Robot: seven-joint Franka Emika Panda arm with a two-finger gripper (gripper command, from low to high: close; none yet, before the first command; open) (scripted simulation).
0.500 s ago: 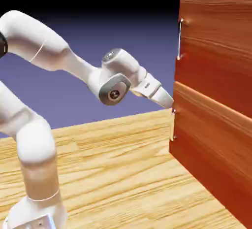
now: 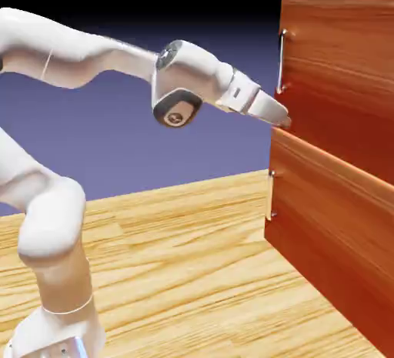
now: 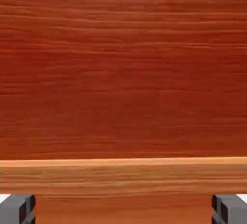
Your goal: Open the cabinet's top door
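Arm [image 2: 92, 56] has risen — gripper [image 2: 283, 120] now near top door [image 2: 338, 64].

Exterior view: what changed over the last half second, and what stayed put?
The gripper rose from beside the lower handle to the bottom edge of the top door, just below the upper handle. Its jaws are wide open, holding nothing. Both doors remain shut and the cabinet unmoved.

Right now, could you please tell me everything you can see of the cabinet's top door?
The top door is the upper reddish-brown wood-grain panel, shut flush above the lower panel. A slim vertical silver bar handle stands at its near edge. The open tool sits by its lower corner, below the handle; contact cannot be told. In the hand view its wood fills most of the picture.
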